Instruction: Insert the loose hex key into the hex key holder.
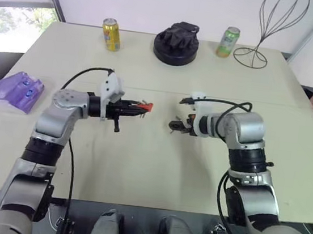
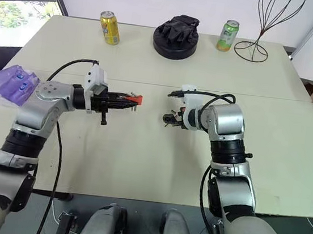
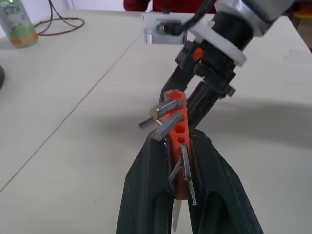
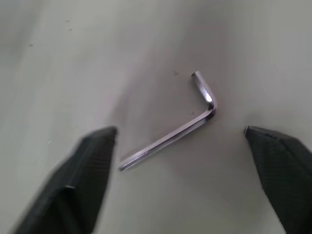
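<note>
Grey metal, the loose hex key (image 4: pixel 173 127) lies flat on the beige table (image 1: pixel 156 168), between the spread fingers of the right gripper (image 4: pixel 187 168), not touching them. To the left, the left gripper (image 3: pixel 183 161) is clamped on the red-orange hex key holder (image 3: pixel 176 131), held above the table.
</note>
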{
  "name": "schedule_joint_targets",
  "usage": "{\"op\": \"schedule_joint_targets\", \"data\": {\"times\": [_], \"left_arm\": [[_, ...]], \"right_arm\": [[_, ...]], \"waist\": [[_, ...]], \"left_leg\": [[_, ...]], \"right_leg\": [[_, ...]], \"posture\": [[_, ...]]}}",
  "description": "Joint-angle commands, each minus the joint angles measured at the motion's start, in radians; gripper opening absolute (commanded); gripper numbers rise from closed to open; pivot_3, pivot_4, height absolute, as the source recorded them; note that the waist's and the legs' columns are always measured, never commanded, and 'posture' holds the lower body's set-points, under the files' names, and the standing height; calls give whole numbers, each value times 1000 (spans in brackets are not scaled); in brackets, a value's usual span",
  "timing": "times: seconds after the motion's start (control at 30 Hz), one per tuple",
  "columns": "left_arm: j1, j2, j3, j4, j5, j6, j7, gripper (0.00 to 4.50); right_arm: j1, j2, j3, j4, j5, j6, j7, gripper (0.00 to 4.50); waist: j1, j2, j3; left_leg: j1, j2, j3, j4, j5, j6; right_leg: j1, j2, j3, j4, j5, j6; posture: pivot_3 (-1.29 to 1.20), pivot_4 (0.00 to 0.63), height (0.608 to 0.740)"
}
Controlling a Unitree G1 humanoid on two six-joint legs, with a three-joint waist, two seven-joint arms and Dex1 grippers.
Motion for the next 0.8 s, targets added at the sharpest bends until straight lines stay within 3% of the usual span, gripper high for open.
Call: {"op": "schedule_joint_targets", "data": {"times": [0.03,0.1,0.27,0.63,0.8], "left_arm": [[5,-3,28,-41,-29,-5,26,0],[9,-11,31,-41,-36,-4,41,0],[17,-28,30,-49,-47,1,73,0],[36,-14,33,-54,-56,14,89,0],[24,9,39,-23,-62,17,75,0]], "right_arm": [[44,33,75,57,-11,-7,-20,2653],[65,45,134,81,-29,-39,-26,1712],[96,79,211,146,-58,-105,-28,49],[61,36,194,160,-66,-197,29,49],[-15,2,90,91,-70,-404,19,49]], "waist": [[-2,0,-1],[-4,-2,-2],[-9,-8,-16],[-21,-11,-24],[-23,-8,-22]], "left_leg": [[1,0,0,0,0,0],[2,0,0,0,0,0],[8,1,-1,-3,-2,3],[10,2,-4,-3,-4,6],[9,2,-4,-3,-4,7]], "right_leg": [[0,0,0,0,0,0],[1,0,0,0,0,0],[5,4,5,0,0,0],[7,6,5,-1,0,-1],[5,6,5,-1,0,-1]], "posture": [[0,150,740],[0,150,740],[0,150,740],[0,150,740],[0,150,740]]}}
